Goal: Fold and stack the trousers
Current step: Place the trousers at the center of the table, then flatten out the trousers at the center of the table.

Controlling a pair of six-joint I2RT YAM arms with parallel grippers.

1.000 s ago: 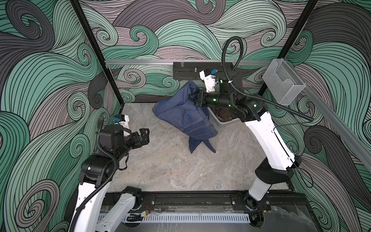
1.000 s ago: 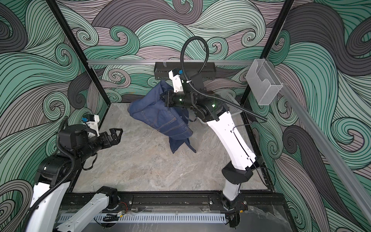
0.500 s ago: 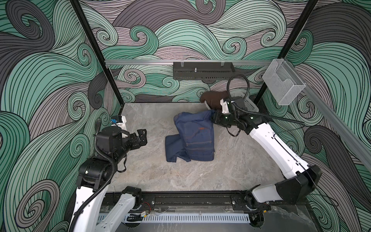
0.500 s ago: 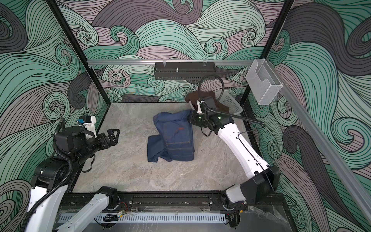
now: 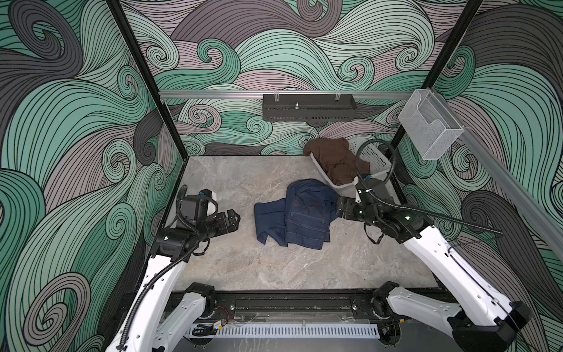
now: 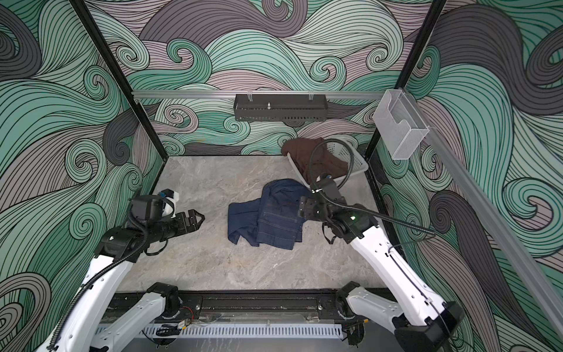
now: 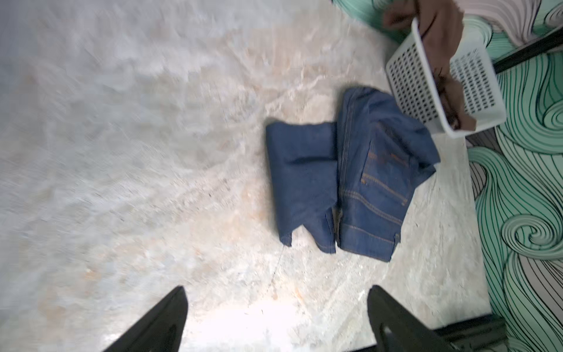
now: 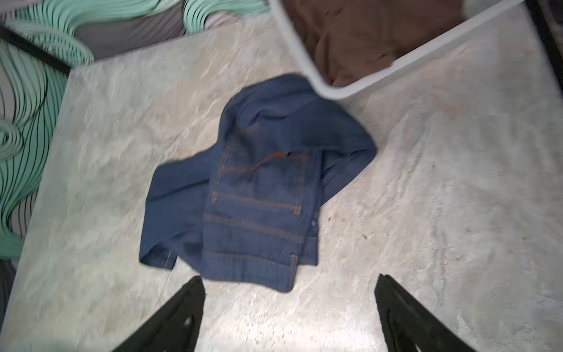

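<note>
The trousers (image 5: 301, 213) (image 6: 271, 219) are dark navy jeans with orange stitching, lying in a crumpled, roughly doubled heap on the marble table, right of centre. A back pocket faces up in both wrist views (image 7: 365, 176) (image 8: 259, 198). My right gripper (image 5: 338, 208) (image 6: 302, 208) (image 8: 290, 277) is at the heap's right edge, open, with only bare table between its fingers. My left gripper (image 5: 234, 218) (image 6: 199, 218) (image 7: 277, 289) hovers open to the left of the trousers, a short gap away, holding nothing.
A white perforated basket (image 5: 376, 158) (image 6: 355, 158) (image 7: 411, 85) (image 8: 344, 93) holding a brown garment (image 5: 335, 158) stands at the back right, touching the trousers' far end. A black tray (image 5: 307, 106) hangs on the back wall; a clear holder (image 5: 429, 125) on the right rail.
The right gripper, which held the trousers up at the back, brought them down onto the table, opened and let go. The left arm shifted slightly.
</note>
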